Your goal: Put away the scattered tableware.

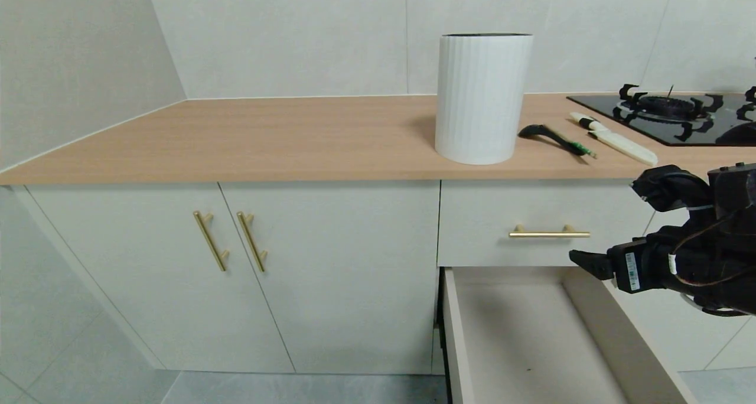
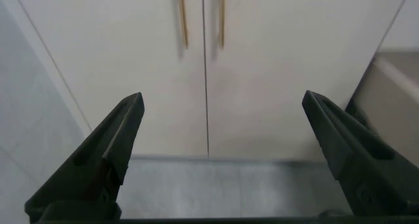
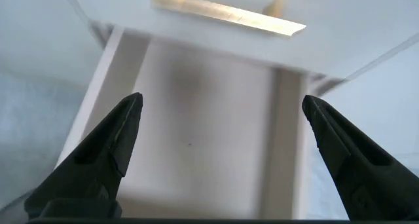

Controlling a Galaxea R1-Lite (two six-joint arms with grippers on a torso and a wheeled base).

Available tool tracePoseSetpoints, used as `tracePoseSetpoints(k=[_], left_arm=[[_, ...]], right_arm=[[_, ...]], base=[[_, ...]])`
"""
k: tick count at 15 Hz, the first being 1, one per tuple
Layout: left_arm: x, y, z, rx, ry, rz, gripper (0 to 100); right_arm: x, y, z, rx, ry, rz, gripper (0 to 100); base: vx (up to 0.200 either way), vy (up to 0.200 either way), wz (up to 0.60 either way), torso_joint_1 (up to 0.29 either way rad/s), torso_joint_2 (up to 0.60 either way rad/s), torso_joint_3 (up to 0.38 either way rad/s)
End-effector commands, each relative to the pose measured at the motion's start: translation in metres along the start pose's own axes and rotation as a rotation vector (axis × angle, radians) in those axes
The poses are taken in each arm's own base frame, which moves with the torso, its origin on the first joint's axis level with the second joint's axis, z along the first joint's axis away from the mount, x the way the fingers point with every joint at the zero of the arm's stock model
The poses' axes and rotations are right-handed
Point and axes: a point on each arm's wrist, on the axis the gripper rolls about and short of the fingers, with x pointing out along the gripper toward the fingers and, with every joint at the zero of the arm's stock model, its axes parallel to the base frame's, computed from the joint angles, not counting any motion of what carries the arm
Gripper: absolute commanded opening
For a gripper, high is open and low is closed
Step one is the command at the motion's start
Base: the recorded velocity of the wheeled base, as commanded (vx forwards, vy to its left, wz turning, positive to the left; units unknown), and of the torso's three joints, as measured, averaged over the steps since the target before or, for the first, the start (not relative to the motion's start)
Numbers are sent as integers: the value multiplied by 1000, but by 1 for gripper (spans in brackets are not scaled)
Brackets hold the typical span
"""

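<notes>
lower drawer (image 1: 520, 339) is out and bare. right claw (image 3: 221, 101) hangs over it, released wide, nothing in it. left claw (image 2: 222, 99) is released too, low by the cupboard doors (image 2: 262, 67). tableware sits on the counter (image 1: 236, 138): black ladle (image 1: 555, 137) and white utensil (image 1: 614, 138), just beside the white canister (image 1: 481, 97). looks like the pick step; next the right claw needs to go up and line up on the ladle handle.

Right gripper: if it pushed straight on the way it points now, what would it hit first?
The right gripper would probably meet the bare floor of the open drawer; nothing shows in between, though depth is unclear.
</notes>
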Motion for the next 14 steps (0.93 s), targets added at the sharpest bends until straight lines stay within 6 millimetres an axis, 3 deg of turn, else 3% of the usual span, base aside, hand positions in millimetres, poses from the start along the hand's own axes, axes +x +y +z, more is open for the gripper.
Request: tracePoseSetpoints(k=[1,14], left_arm=[[0,0,0,0,2,0,100],[0,0,0,0,2,0,100]], right_arm=[[-1,0,0,0,-2,0,100],[3,-2,1,10,-7,-8,100]], base=[[0,0,0,154,-515,-286],[0,0,0,190,-468,-276]])
